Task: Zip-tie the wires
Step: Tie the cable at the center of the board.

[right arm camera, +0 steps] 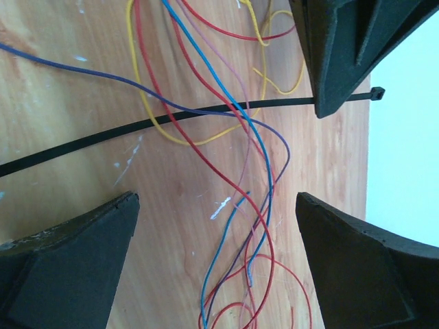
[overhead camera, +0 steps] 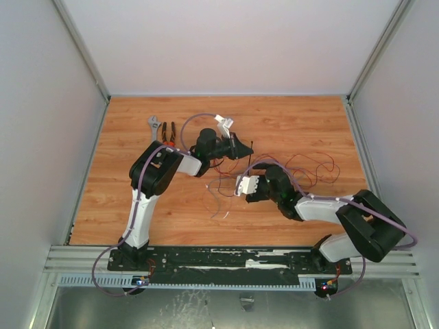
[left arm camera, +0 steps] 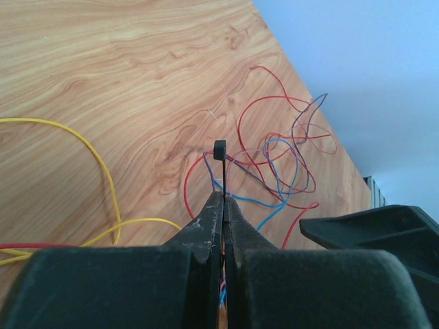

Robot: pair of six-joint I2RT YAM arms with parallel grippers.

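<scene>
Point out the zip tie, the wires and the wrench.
zip tie (right arm camera: 295, 102), right wrist view, on its strip.
wires (right arm camera: 255, 219), right wrist view, on bundled strands.
wrench (overhead camera: 156, 130), top view, on its handle.

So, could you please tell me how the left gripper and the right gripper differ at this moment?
The left gripper is shut, while the right gripper stands wide open. The left gripper pinches the zip tie near its head. The right gripper holds nothing, and the wires show between its jaws. Both are black and sit close together over the tangle.
</scene>
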